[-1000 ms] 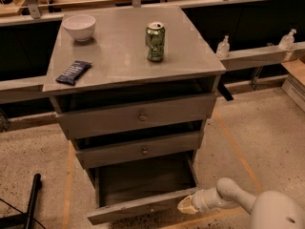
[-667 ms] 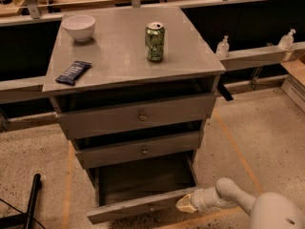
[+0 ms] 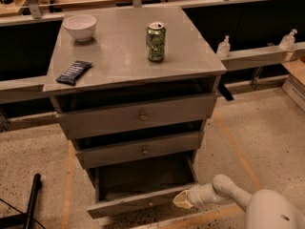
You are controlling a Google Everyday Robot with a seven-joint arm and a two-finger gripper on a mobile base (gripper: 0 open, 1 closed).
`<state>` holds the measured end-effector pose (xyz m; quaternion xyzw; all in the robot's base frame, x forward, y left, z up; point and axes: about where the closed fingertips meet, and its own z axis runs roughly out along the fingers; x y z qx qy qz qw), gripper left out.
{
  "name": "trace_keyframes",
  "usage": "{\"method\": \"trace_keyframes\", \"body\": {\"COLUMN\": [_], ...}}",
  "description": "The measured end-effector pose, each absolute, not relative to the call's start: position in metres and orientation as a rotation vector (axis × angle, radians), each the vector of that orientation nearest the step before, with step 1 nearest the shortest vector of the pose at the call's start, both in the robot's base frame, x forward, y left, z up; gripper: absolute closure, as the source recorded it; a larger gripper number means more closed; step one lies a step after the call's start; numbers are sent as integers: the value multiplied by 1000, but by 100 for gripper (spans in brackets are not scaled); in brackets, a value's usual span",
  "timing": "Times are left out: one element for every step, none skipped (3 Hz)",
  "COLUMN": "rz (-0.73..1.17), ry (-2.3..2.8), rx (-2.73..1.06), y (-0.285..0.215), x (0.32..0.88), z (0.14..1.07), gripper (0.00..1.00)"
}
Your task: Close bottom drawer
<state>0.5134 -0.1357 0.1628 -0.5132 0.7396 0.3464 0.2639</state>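
I see the bottom drawer (image 3: 128,205) standing far out at the foot of the grey cabinet (image 3: 119,56). My gripper (image 3: 183,200) is at the right end of its front panel, it seems touching; it is shut. I judge the drawer stiff and rather light, so no grasp, only a flat push, better nearer the middle against skewing

Grey bottom drawer (image 3: 136,203) pulled well out, front panel tilted; end effector (image 3: 183,200) at its 3 o'clock end
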Motion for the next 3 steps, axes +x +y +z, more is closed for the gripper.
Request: {"method": "trace_keyframes", "body": {"rz": [927, 925, 915], "ry": [1983, 1979, 1955], "rx": [-1387, -1389, -1398], "y": [-129, -128, -121], "x": [536, 538, 558], "z": [166, 167, 172], "gripper": [100, 100, 100]}}
